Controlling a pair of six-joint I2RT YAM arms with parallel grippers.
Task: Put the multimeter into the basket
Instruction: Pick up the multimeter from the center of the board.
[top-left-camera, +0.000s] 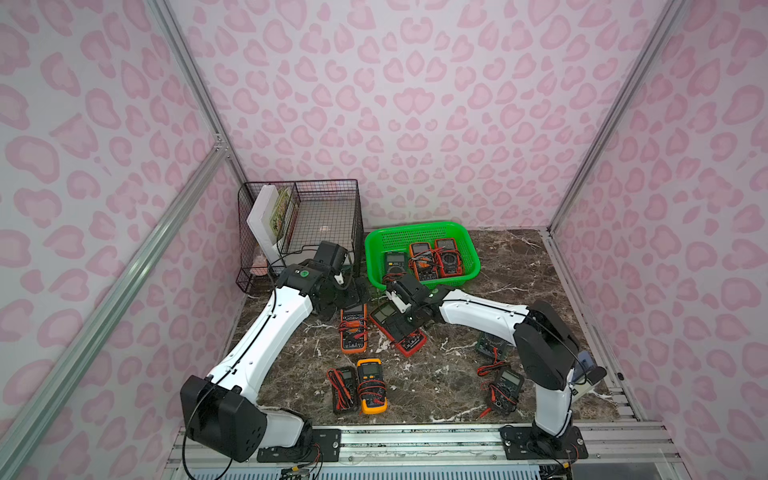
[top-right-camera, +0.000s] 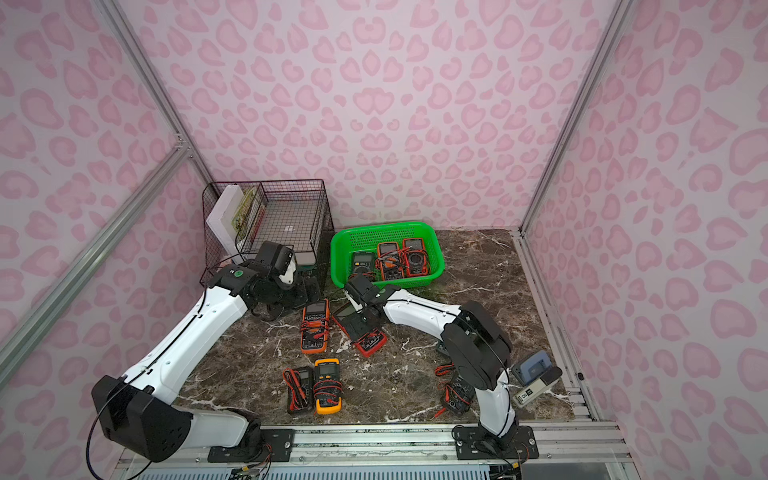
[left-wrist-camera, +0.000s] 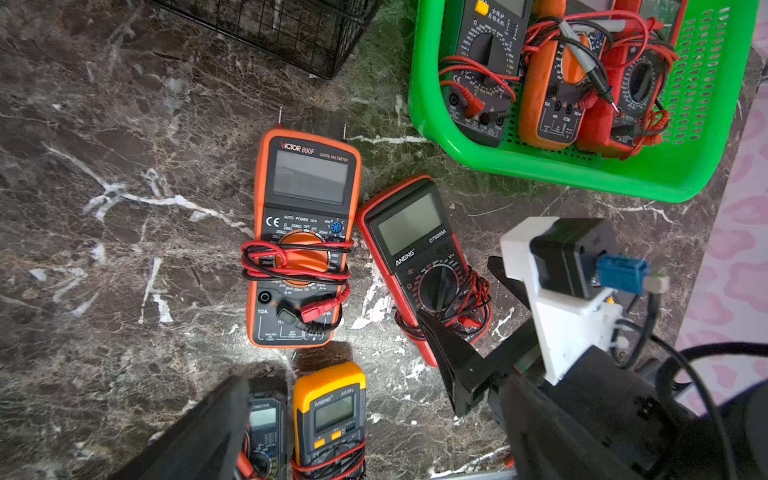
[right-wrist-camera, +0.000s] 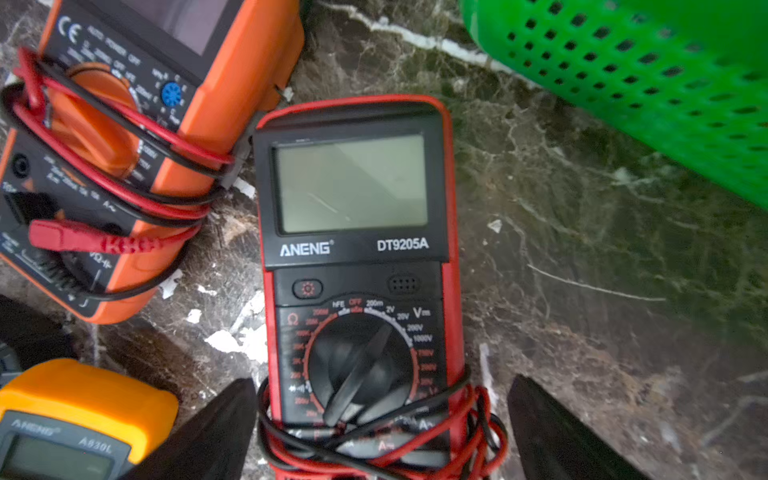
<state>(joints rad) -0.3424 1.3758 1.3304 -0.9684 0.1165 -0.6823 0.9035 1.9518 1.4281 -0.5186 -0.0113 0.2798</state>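
Note:
A red multimeter (top-left-camera: 412, 343) (right-wrist-camera: 357, 249) with leads wound round it lies on the marble table, just in front of the green basket (top-left-camera: 419, 227) (left-wrist-camera: 540, 170). My right gripper (top-left-camera: 404, 328) (right-wrist-camera: 380, 380) is low over it and open, its two fingers straddling the lead-wrapped lower end without touching. Three multimeters lie in the basket. My left gripper (top-left-camera: 348, 293) hangs open and empty over the far end of an orange multimeter (top-left-camera: 353, 328) (left-wrist-camera: 303, 232). Both of its fingers (left-wrist-camera: 195, 440) show in the left wrist view.
A yellow multimeter (top-left-camera: 371, 386) and a small black one (top-left-camera: 344, 388) lie near the front. Two dark multimeters (top-left-camera: 505, 390) sit by the right arm's base. A black wire rack (top-left-camera: 316, 224) stands at the back left, beside the basket. A blue-grey device (top-right-camera: 536, 372) is at the right edge.

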